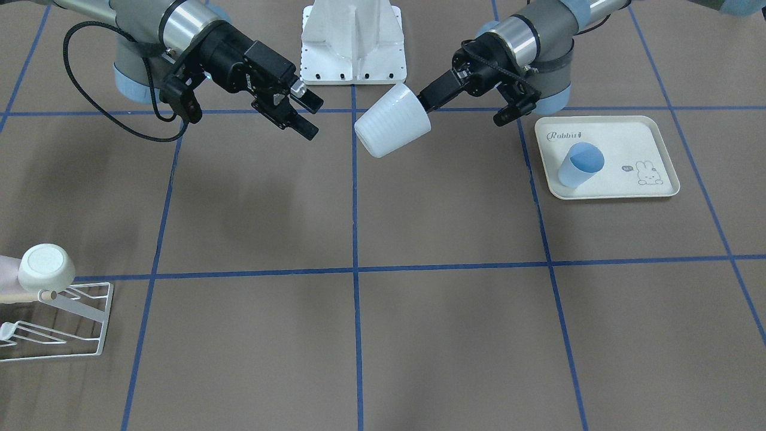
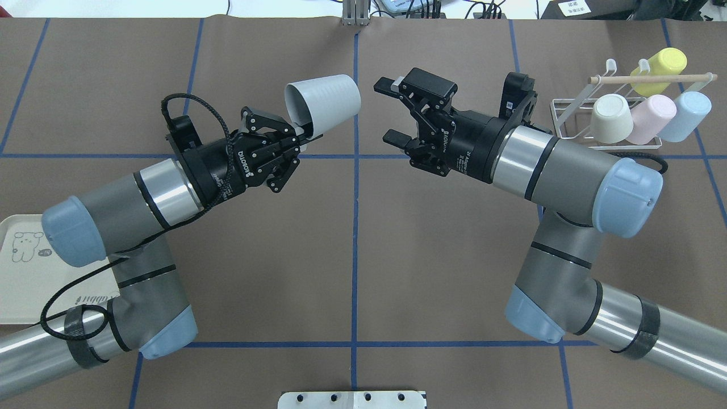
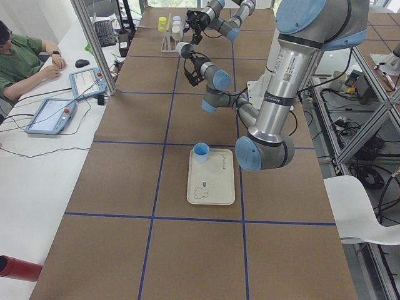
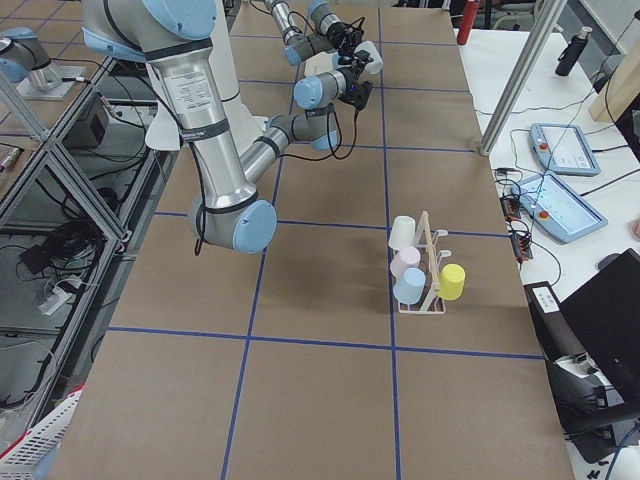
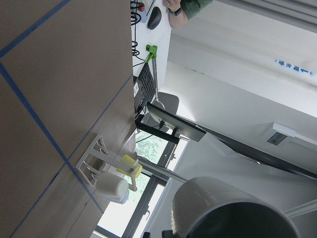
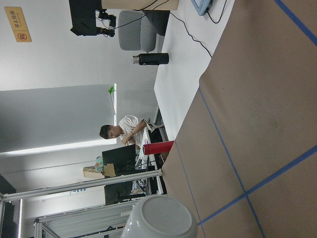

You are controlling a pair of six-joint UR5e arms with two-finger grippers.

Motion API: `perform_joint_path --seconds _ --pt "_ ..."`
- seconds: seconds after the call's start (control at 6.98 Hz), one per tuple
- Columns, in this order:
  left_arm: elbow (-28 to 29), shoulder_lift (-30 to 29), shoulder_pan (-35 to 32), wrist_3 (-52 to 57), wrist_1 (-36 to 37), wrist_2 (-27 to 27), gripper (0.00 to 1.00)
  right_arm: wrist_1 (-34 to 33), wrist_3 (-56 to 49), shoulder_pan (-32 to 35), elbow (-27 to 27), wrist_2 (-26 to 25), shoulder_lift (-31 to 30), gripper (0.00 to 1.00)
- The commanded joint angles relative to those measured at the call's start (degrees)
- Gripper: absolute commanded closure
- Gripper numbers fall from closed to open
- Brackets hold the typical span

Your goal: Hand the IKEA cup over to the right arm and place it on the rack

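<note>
IKEA cup (image 2: 324, 107) clamped in left pincer (image 2: 307, 135); right pincer (image 2: 389, 111) apart; tray (image 1: 652, 129): blue cup (image 1: 579, 166); rack (image 1: 107, 317): four cups (image 2: 612, 118)

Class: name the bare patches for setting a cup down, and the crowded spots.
Bare: the middle of the brown table, between the cream rabbit-printed tray and the white wire rack. Crowded: the rack, carrying four pastel cups, and the gap between the right gripper and the left gripper holding a white ribbed cup.
</note>
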Motion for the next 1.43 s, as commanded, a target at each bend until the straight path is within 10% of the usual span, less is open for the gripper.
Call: perform_joint_path --seconds 0.0,1.29 --pt "1.7 -1.4 0.9 0.0 0.0 1.1 1.00 0.0 0.1 -0.5 0.0 0.0 0.3 0.00" --pt "2.8 -5.0 5.7 1.5 0.1 5.9 1.00 0.0 0.1 -0.8 -1.5 -0.4 0.8 0.00"
